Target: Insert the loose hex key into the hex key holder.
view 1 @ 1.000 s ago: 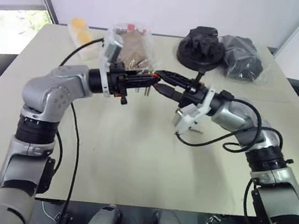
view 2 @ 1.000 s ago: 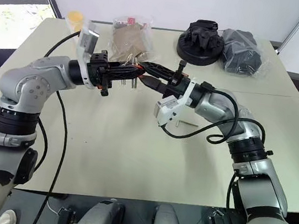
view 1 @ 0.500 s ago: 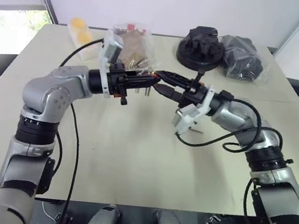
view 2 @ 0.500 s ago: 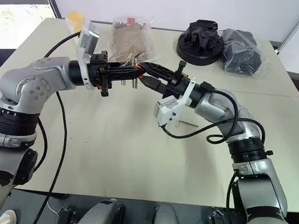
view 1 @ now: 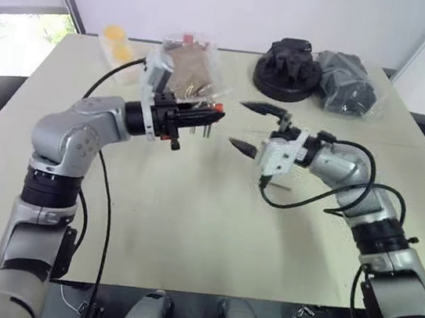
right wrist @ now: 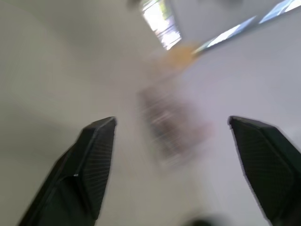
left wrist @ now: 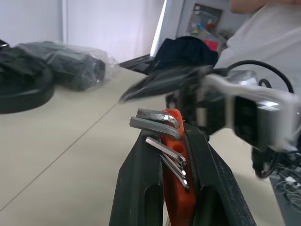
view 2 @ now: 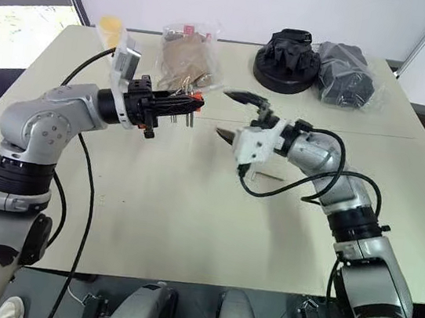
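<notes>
My left gripper (view 1: 205,116) is shut on the orange-red hex key holder (view 1: 214,109) and holds it level above the table. In the left wrist view the hex key holder (left wrist: 172,141) sits between the black fingers, with several grey keys in it and their bent ends at its tip. My right gripper (view 1: 250,127) hangs just right of the holder, apart from it, open wide with nothing between its fingers (right wrist: 94,155). A thin grey rod (view 2: 267,176) lies on the table under my right forearm. It is the loose hex key.
At the back of the table (view 1: 187,227) lie a clear bag of brown parts (view 1: 190,65), a black round object (view 1: 287,67), a dark wrapped bundle (view 1: 351,85) and a yellow item (view 1: 116,41). A person in a white shirt (left wrist: 263,42) shows in the left wrist view.
My right gripper has let go at the holder, opened wide, rolled, and drawn back to the right and down. The left gripper and the holder stayed in place.
</notes>
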